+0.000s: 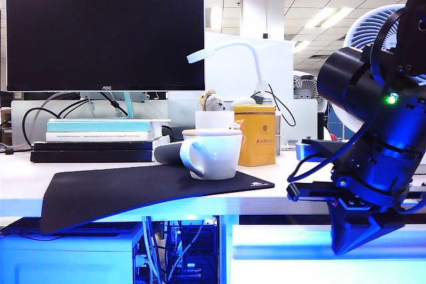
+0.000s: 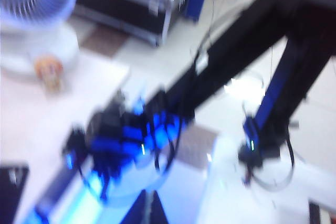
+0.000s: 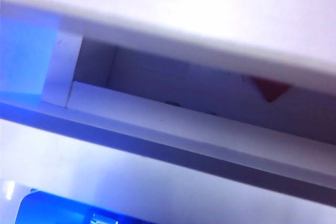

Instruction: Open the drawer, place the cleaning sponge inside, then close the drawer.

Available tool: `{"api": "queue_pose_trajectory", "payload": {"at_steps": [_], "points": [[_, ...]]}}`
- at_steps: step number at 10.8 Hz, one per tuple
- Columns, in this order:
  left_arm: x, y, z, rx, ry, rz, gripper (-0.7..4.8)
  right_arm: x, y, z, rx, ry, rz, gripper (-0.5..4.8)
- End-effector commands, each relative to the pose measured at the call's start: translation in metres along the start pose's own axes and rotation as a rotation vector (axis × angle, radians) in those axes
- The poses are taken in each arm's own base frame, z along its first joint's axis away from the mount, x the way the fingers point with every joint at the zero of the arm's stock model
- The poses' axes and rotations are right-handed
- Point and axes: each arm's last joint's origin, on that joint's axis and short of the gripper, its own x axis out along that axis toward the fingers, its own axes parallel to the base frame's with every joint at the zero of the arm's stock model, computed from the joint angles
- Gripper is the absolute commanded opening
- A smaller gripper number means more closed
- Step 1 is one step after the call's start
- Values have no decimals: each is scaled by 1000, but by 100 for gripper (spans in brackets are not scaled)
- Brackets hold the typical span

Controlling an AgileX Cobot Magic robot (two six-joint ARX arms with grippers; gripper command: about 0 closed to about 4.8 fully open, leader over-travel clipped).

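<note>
The drawer [image 1: 293, 247] is the pale, blue-lit flat front under the desk's right half; a dark gap shows above it in the exterior view. My right gripper [image 1: 343, 244] hangs point-down in front of it, its fingers together in a dark wedge holding nothing. The right wrist view shows no fingers, only the drawer front [image 3: 157, 182], its horizontal lip [image 3: 173, 124] and the dark inside of the partly open drawer, with a red corner in it. The left wrist view is blurred; my left gripper [image 2: 148, 209] shows shut and empty, looking across at the right arm [image 2: 236, 51]. The cleaning sponge is likely the red corner inside the drawer.
On the desk stand a white mug [image 1: 214, 154], a yellow tin box [image 1: 256, 136], stacked books [image 1: 100, 139], a monitor [image 1: 104, 31] and a white lamp [image 1: 233, 48]. A black mouse pad [image 1: 133, 187] overhangs the front edge. A blue-lit computer case [image 1: 66, 254] sits below left.
</note>
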Motion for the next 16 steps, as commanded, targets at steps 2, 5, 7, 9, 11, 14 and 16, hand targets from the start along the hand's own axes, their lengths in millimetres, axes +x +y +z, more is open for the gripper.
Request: {"api": "queue_pose_trajectory", "payload": {"at_steps": [2,5,7,9,11,14,16], "points": [[-3,0,-13,-53,138,81,-6,-1,1,8,5,-63,-13,-5],[-5,2,-22,-76,226,163,-6,-1,-2,12,18,-94,-16,-5],[-5,2,-22,-77,231,163,-6,-1,-7,14,29,-104,-22,-5],[-5,2,-23,-80,240,162,-6,3,-15,16,46,-104,-31,-5],[-5,1,-24,-83,248,162,-6,5,-18,20,43,-118,-31,-5],[-5,1,-24,-83,248,161,-6,7,-19,22,46,-128,-30,-5],[-6,1,-25,-85,255,160,-6,14,-18,23,47,-148,-22,-5]]}}
